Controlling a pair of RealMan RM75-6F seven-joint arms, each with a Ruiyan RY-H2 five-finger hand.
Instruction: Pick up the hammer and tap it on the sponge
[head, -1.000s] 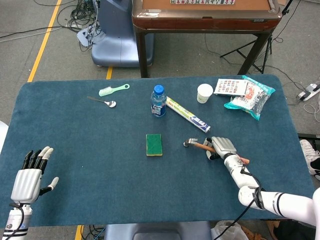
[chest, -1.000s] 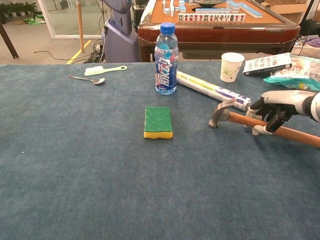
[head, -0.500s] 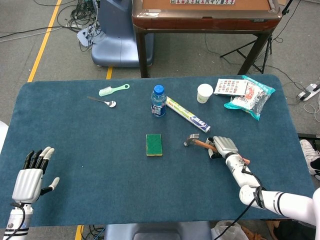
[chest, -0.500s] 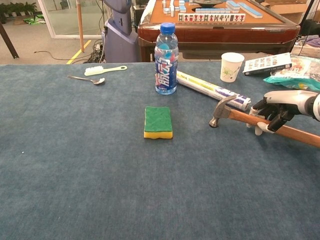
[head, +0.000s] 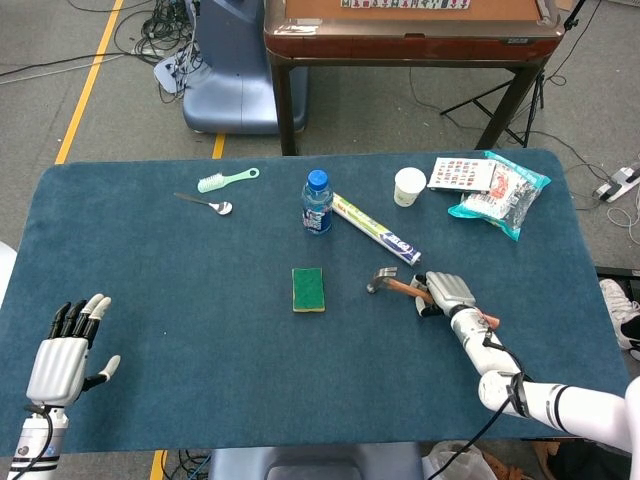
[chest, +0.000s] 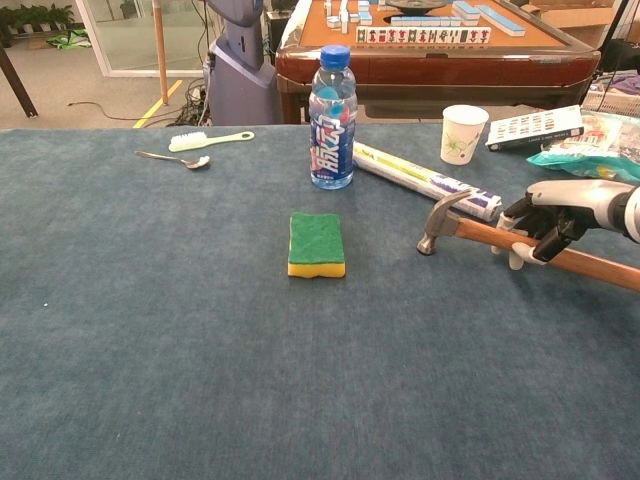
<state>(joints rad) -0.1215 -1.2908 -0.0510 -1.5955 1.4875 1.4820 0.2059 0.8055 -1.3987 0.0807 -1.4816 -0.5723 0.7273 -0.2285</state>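
Head view shows the blue table (head: 150, 300) from above, with the right hand (head: 447, 293) right of the table's middle, its fingers wrapped over the wooden handle of the hammer (head: 400, 287). The hammer's metal head points toward the sponge (head: 308, 289), which lies flat near the middle of the table, apart from the hammer head with bare cloth between them. The handle runs back under the hand toward the table's right front. The left hand (head: 62, 352) is held up above the table near the front left corner, fingers spread and holding nothing. Along the far edge sit a toothbrush (head: 227, 180), a spoon (head: 205, 203), a water bottle (head: 317, 203), a foil-wrapped roll (head: 375, 229), a paper cup (head: 408, 186), a booklet (head: 461, 174) and a snack bag (head: 500, 194). Chest view shows the same right hand (chest: 560, 218) at the right edge of the frame, dark fingers curled around the hammer (chest: 520, 245) handle just behind its head. The hammer head appears to rest on the table (chest: 150, 330), tilted downward, and the handle slopes out toward the right. The sponge (chest: 316, 243), green on top and yellow below, lies well to the left of the hammer head, just in front of the water bottle (chest: 332, 118). The left hand is outside this view.
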